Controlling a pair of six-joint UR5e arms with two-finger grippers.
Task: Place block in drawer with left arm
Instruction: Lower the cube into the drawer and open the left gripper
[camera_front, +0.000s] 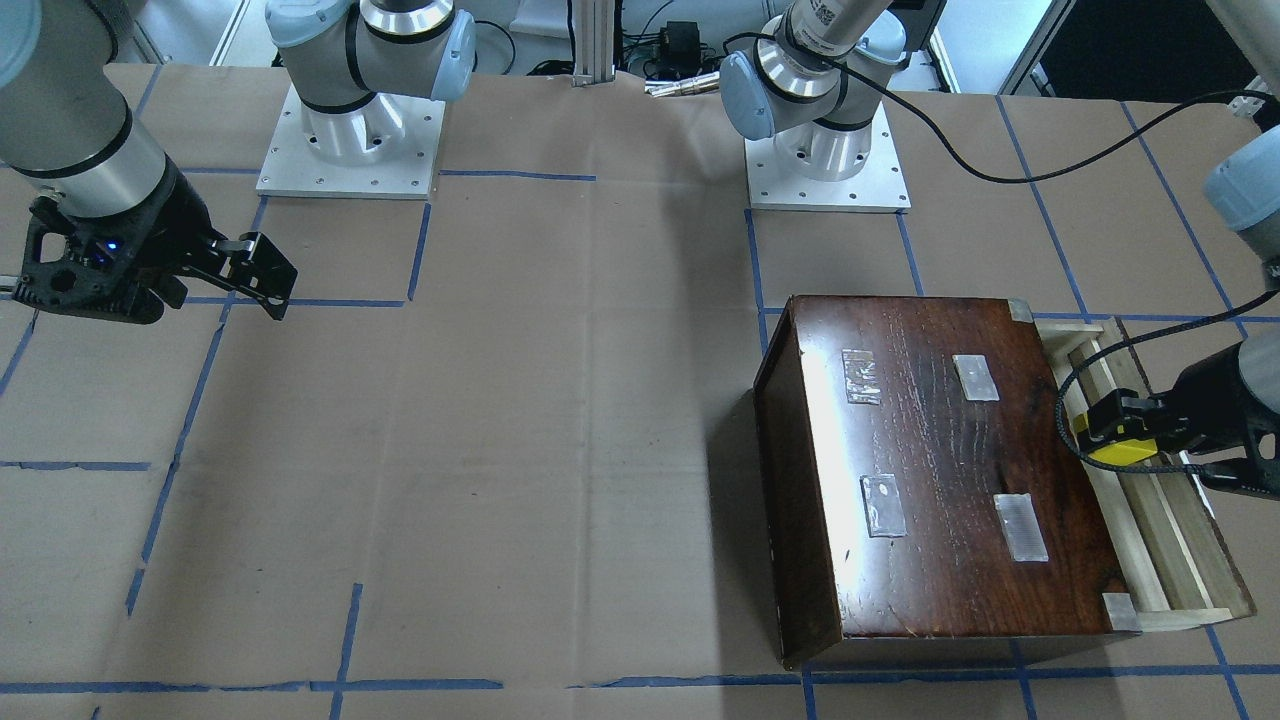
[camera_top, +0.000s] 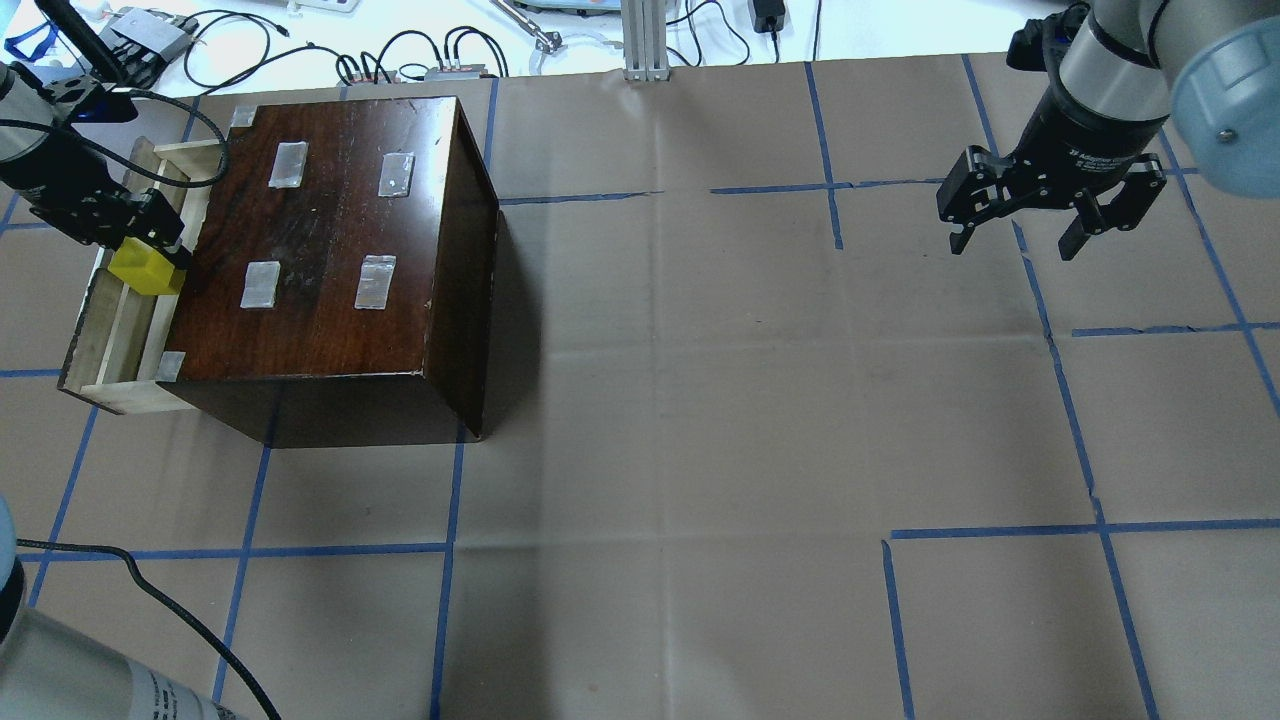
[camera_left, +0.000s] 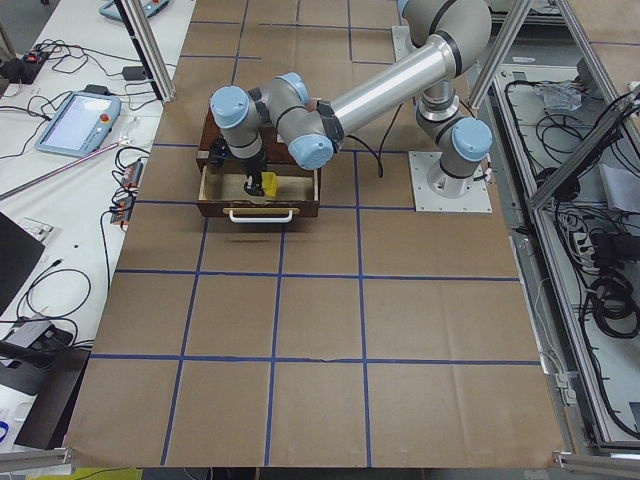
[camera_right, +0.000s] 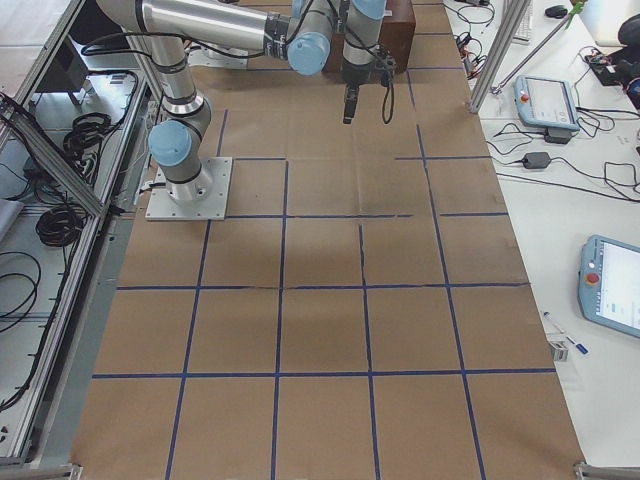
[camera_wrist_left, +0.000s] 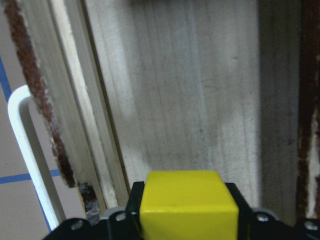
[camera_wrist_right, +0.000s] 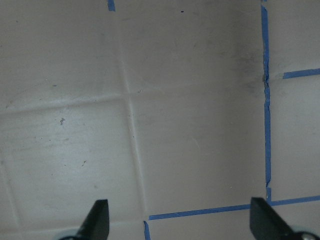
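The yellow block (camera_top: 146, 268) is held in my left gripper (camera_top: 150, 250), above the open drawer (camera_top: 105, 350) of pale wood pulled out from the dark-brown box (camera_top: 330, 250). In the left wrist view the block (camera_wrist_left: 187, 205) sits between the black fingers over the drawer's pale floor (camera_wrist_left: 190, 100). In the front-facing view the block (camera_front: 1122, 449) and left gripper (camera_front: 1120, 425) hang over the drawer (camera_front: 1160, 540). My right gripper (camera_top: 1015, 235) is open and empty above the paper, far from the box; its fingertips (camera_wrist_right: 97, 217) show in the right wrist view.
The drawer has a white handle (camera_wrist_left: 27, 160) on its dark front. A loose black cable (camera_front: 1060, 400) loops by the left gripper. Brown paper with blue tape lines (camera_top: 830, 190) covers the table. Cables and devices (camera_top: 420, 60) lie along the far edge.
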